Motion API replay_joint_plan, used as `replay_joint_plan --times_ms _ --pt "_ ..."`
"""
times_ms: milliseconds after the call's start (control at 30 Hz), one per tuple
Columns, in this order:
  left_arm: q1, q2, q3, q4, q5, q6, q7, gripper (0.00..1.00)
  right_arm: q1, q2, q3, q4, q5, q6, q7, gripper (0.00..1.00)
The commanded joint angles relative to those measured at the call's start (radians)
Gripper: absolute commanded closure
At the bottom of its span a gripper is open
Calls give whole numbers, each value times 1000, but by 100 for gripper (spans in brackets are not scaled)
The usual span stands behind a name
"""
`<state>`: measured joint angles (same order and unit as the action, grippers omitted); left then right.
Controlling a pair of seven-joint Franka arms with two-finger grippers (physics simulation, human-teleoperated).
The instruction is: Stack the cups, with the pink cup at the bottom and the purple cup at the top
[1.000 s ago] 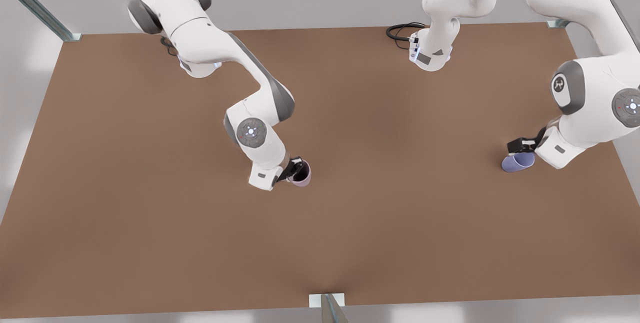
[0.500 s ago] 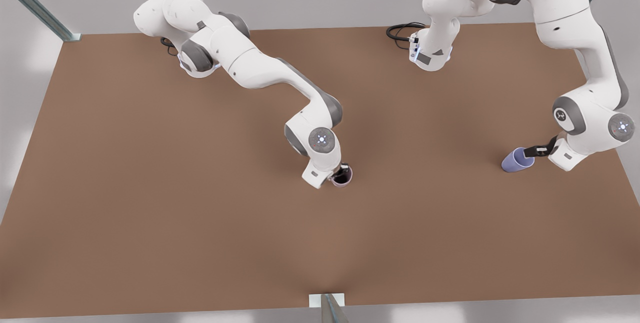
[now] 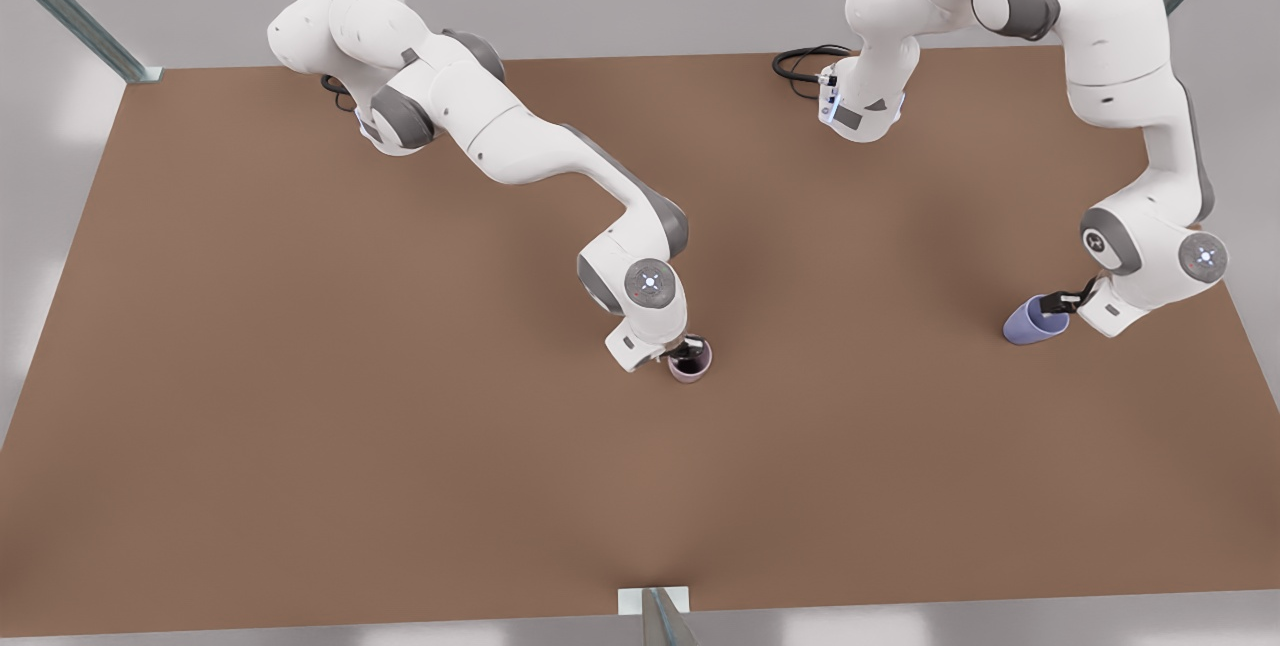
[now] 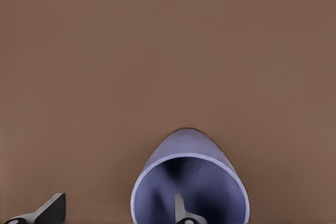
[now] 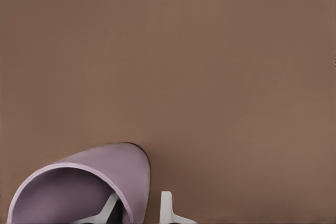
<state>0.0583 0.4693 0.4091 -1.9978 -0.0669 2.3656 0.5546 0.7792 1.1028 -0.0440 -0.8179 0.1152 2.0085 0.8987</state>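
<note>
Two cups, two grips, and I'm working both at once. Over on the front view's right, my left gripper [image 3: 1058, 303] sits at the mouth of the purple cup [image 3: 1034, 323], which stands upright on the brown table [image 3: 300, 376]. From the left wrist I see one finger [image 4: 181, 211] inside the lavender bowl [image 4: 190, 182] and the other finger [image 4: 44, 211] well outside the wall, so those jaws are spread wide, straddling the rim, not yet pinching.

Near the middle of the table, my right gripper [image 3: 682, 354] is down on the pink cup [image 3: 691, 360]. In the right wrist picture one finger [image 5: 107, 208] is inside the mauve cup [image 5: 84, 187] and the other finger [image 5: 168, 208] is outside, with a gap to the wall; I judge those jaws partly open, not closed on the cup.

To do this well: pink has to land first, upright, base flat, mouth up, and I should let go gently so it doesn't tip. On the purple side I'd close squarely across the wall, deep enough past the lip that the taper won't squirt out when I lift it. Then bring it over with its axis in line with the pink one's mouth, lowering straight. The two cups are well apart, so nothing crowds me yet
</note>
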Motion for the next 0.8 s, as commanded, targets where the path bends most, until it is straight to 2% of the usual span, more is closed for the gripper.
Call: replay_joint_plan --times_ms 0,33,133,200,267,333,367,400,433,467,533,600,667,767 --pt "0 5 -1 1 -2 29 119 0 -1 -4 1 -1 0 13 213 51" --pt "0 8 -1 -1 -34 29 119 2 -1 -21 3 -9 1 18 212 32" --pt "0 20 -6 -1 -57 27 119 37 0 -95 -2 -60 3 16 204 10" --pt "0 23 -12 1 -76 27 119 45 -20 -213 -7 -156 4 18 191 0" --pt "0 29 -16 1 -88 27 119 54 -156 -480 -53 -400 15 4 -70 0" --pt "0 29 -18 1 -88 27 119 57 -302 -696 -50 -633 6 3 -190 0" --pt "0 29 -19 1 -88 26 117 61 -426 -810 -37 -759 1 -63 -386 0" --pt "0 29 -19 -1 -90 26 117 63 -526 -857 -24 -754 -3 -168 -559 0" --pt "0 29 -19 1 -90 26 117 64 -665 -886 54 -758 -23 -195 -706 0" --pt "0 28 -21 1 -90 24 114 68 -750 -942 79 -756 -81 -235 -860 0" --pt "0 23 -23 1 -90 21 111 70 -784 -1002 16 -733 -120 -401 -954 0" --pt "-3 20 -33 4 -90 20 110 77 -782 -991 -23 -722 -120 -395 -1009 0" --pt "-3 8 -41 14 -90 9 102 78 -770 -972 -23 -676 -120 -441 -1047 0" --pt "-23 -55 -72 62 -145 -131 28 79 -818 -933 -10 -658 -101 -395 -1054 0"
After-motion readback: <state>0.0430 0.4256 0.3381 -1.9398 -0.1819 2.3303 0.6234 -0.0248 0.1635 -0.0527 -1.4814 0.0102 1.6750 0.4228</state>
